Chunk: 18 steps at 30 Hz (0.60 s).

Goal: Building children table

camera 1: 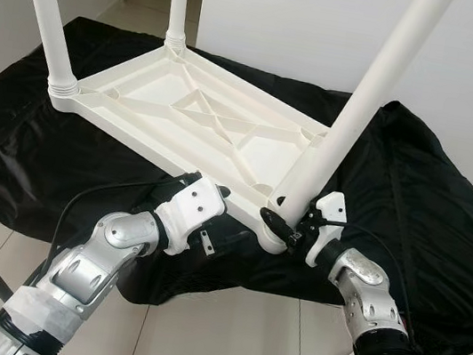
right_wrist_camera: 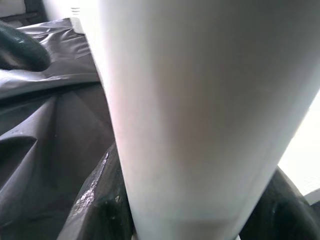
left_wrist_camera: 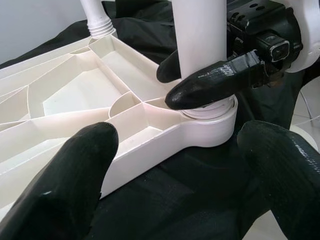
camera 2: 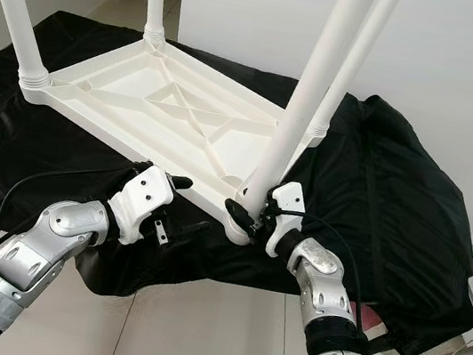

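Left wrist view: my right pincer clasps the near table leg at its socket; I'd twist squarely while my wide left pincer braces the upturned tabletop.

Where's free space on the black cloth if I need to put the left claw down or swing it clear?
Free: the black cloth right of the tabletop, and the strip left of it under the far-left leg. Crowded: the near corner, where the right claw grips the near leg at its socket and the left claw sits at the tabletop's edge.
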Available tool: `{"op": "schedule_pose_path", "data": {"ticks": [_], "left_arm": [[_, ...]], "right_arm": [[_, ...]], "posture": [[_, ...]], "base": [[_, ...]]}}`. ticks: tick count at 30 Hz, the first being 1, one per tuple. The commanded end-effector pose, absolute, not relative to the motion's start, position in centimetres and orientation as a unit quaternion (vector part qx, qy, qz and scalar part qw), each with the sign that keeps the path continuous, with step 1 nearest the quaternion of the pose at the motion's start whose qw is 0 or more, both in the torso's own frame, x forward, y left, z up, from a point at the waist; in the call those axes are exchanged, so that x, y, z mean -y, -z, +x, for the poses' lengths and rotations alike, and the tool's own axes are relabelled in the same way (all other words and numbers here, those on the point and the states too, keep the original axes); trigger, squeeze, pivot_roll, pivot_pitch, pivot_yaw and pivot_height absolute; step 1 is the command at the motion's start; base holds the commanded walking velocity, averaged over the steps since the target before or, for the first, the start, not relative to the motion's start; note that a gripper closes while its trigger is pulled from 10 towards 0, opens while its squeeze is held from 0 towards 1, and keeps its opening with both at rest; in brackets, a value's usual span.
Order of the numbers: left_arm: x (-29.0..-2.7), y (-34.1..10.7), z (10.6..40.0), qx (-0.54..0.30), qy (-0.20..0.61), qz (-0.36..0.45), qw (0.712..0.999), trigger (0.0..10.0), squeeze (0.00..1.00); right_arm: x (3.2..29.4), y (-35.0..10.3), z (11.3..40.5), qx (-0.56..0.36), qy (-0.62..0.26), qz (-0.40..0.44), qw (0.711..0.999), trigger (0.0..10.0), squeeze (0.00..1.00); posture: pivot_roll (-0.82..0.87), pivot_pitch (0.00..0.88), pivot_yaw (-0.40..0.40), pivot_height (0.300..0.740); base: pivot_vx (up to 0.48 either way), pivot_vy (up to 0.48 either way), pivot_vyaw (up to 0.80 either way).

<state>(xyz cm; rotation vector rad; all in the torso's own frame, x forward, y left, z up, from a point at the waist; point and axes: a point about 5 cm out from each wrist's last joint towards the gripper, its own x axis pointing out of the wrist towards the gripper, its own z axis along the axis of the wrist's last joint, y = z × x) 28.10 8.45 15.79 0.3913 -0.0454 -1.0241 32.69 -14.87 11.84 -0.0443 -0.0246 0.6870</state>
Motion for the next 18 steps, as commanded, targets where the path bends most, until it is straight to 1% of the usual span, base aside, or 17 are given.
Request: {"op": "schedule_pose_path", "data": {"ticks": [1, 3, 5, 6, 7, 9, 11, 12, 15, 16, 17, 18], "left_arm": [[-8.4, -15.6, 28.1, 0.014, 0.497, 0.187, 0.847, 10.0, 0.00], [-8.3, -15.5, 28.0, 0.014, 0.497, 0.184, 0.848, 10.0, 0.00], [-8.3, -15.5, 28.0, 0.014, 0.497, 0.184, 0.848, 10.0, 0.00], [-8.2, -15.5, 28.0, 0.014, 0.498, 0.182, 0.848, 10.0, 0.00], [-8.2, -15.5, 28.0, 0.014, 0.498, 0.182, 0.848, 10.0, 0.00], [-8.0, -15.4, 27.9, 0.013, 0.501, 0.181, 0.846, 10.0, 0.00], [-8.0, -15.4, 27.9, 0.013, 0.501, 0.181, 0.846, 10.0, 0.00], [-8.0, -15.4, 27.9, 0.013, 0.502, 0.181, 0.845, 10.0, 0.00], [-8.0, -15.4, 27.9, 0.013, 0.502, 0.181, 0.845, 10.0, 0.00], [-8.0, -15.4, 27.9, 0.013, 0.503, 0.181, 0.845, 10.0, 0.00], [-7.9, -15.4, 27.9, 0.013, 0.504, 0.180, 0.844, 10.0, 0.00], [-7.9, -15.4, 27.9, 0.013, 0.504, 0.180, 0.844, 10.0, 0.00]], "right_arm": [[15.6, -12.3, 32.9, 0.023, -0.302, -0.018, 0.953, 10.0, 0.00], [15.7, -12.3, 32.6, 0.022, -0.255, -0.012, 0.967, 10.0, 0.00], [15.7, -12.3, 32.6, 0.022, -0.255, -0.012, 0.967, 10.0, 0.00], [15.5, -12.4, 32.4, 0.025, -0.233, -0.008, 0.972, 10.0, 0.00], [15.5, -12.4, 32.4, 0.025, -0.233, -0.008, 0.972, 10.0, 0.00], [15.0, -12.5, 31.9, 0.028, -0.188, 0.002, 0.982, 10.0, 0.00], [15.0, -12.5, 31.9, 0.028, -0.188, 0.002, 0.982, 10.0, 0.00], [14.8, -12.4, 31.7, 0.026, -0.151, 0.008, 0.988, 10.0, 0.00], [14.8, -12.4, 31.7, 0.026, -0.151, 0.008, 0.988, 10.0, 0.00], [14.6, -12.2, 31.5, 0.023, -0.116, 0.014, 0.993, 10.0, 0.00], [14.1, -11.8, 31.1, 0.018, -0.061, 0.021, 0.998, 10.0, 0.00], [14.1, -11.8, 31.1, 0.018, -0.061, 0.021, 0.998, 10.0, 0.00]], "posture": [[0.05, 0.027, -0.080, 0.740], [0.04, 0.032, -0.081, 0.740], [0.04, 0.032, -0.081, 0.740], [0.03, 0.034, -0.079, 0.740], [0.03, 0.034, -0.079, 0.740], [0.02, 0.038, -0.076, 0.740], [0.02, 0.038, -0.076, 0.740], [0.02, 0.041, -0.076, 0.740], [0.02, 0.041, -0.076, 0.740], [0.02, 0.043, -0.074, 0.740], [0.02, 0.048, -0.077, 0.740], [0.02, 0.048, -0.077, 0.740]], "base": [[0.000, 0.000, 0.00], [0.000, 0.000, 0.00], [0.000, 0.000, 0.00], [0.000, 0.000, 0.00], [0.000, 0.000, 0.00], [0.000, 0.000, 0.00], [0.000, 0.000, 0.00], [0.000, 0.000, 0.00], [0.000, 0.000, 0.00], [0.000, 0.000, 0.00], [0.000, 0.000, 0.00], [0.000, 0.000, 0.00]]}}
